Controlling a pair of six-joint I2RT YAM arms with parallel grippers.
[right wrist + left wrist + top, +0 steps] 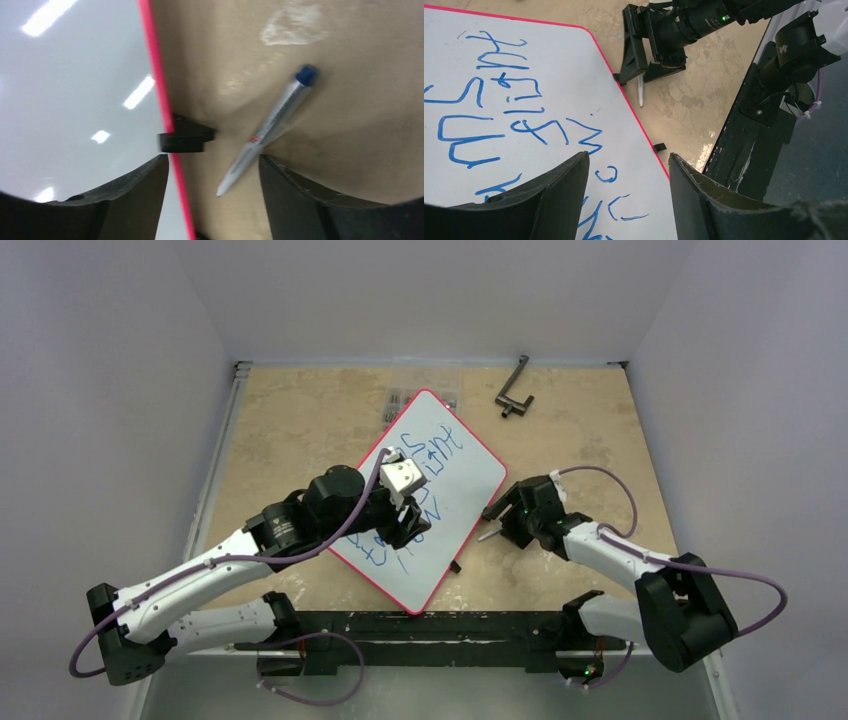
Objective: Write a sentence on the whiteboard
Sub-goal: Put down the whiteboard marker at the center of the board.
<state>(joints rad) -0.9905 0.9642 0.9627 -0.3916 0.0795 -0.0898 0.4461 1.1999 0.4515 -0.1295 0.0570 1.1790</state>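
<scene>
Likely done: sentence (519, 125) fills board (470, 490); right gripper (212, 160) wide over pen (267, 130) on worktop (300, 420), should lift straight, clear of board rim; left gripper (628, 157) wide, empty.

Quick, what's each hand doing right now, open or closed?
Left hand: open, empty, over the whiteboard.
Right hand: open, empty; the marker lies loose below it.

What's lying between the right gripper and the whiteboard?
A silver pen with a blue end and a small black piece at the whiteboard rim; the right wrist view shows both.
</scene>
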